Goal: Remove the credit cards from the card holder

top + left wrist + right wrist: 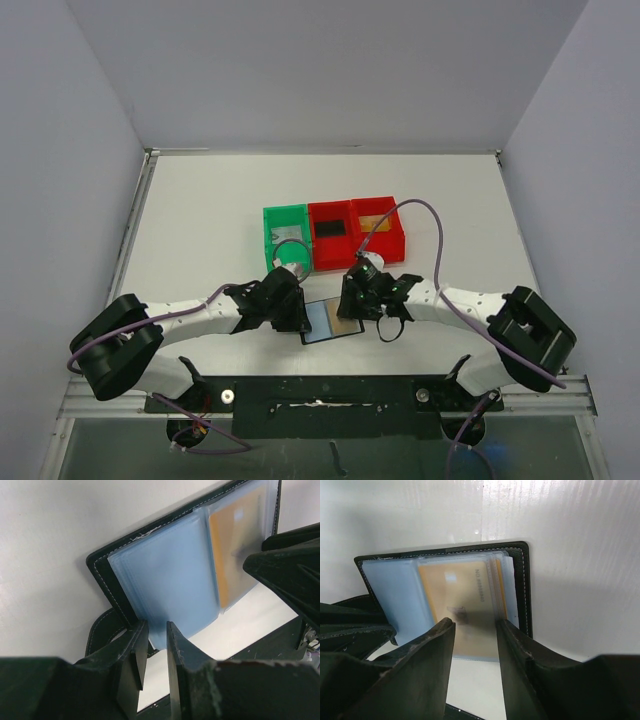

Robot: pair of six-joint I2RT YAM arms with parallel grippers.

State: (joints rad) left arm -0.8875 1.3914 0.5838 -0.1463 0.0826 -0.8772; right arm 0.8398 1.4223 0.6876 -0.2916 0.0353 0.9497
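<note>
The card holder (322, 322) lies open on the table between my two grippers, its bluish pockets facing up and its black rim showing in the left wrist view (102, 572) and the right wrist view (524, 590). A gold card (460, 595) sits in its right pocket and also shows in the left wrist view (235, 555). My left gripper (156, 625) (298, 316) is narrowly open with its tips at the near left corner of the blue pocket. My right gripper (475, 622) (358, 310) is open, its fingers straddling the gold card's near edge.
Three bins stand just behind the holder: a green bin (270, 222) with a pale card, a red bin (318, 255) with a black card (331, 228), and another red bin (397, 240) with a gold-coloured card. The holder's strap tab (97, 632) lies beside my left fingers.
</note>
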